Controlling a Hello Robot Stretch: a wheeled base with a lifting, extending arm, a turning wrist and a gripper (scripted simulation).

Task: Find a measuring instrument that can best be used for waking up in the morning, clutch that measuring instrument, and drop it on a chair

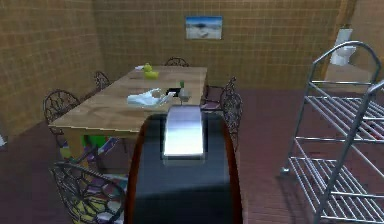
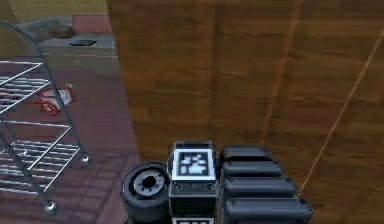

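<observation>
Ahead of us in the forward view stands a long wooden desk (image 1: 110, 112) with wire-backed chairs (image 1: 232, 100) around it. Near the desk's right edge sits a small dark thing (image 1: 183, 92); we cannot tell whether it is the alarm clock. Just left of it lies a white thing (image 1: 147, 98), and farther back a yellow-green thing (image 1: 149, 71). A picture (image 1: 204, 27) hangs on the wall behind, and a metal wire rack (image 1: 340, 130) stands at the view's right, well apart from the desk.

In the arm side view the arm (image 2: 262, 188) shows as stacked dark segments at the bottom edge, beside a white square with black marks (image 2: 195, 163) and, left of that, the dark round body (image 2: 148, 190) that bears the fingers. We cannot make out their far end, so we cannot tell whether the fingers hold anything. They face a wooden wall (image 2: 250, 70), with a red-and-white thing (image 2: 50, 101) on the floor at the left. The small dark thing on the desk lies well apart from the fingers, out ahead of the robot and not at its arm side.
</observation>
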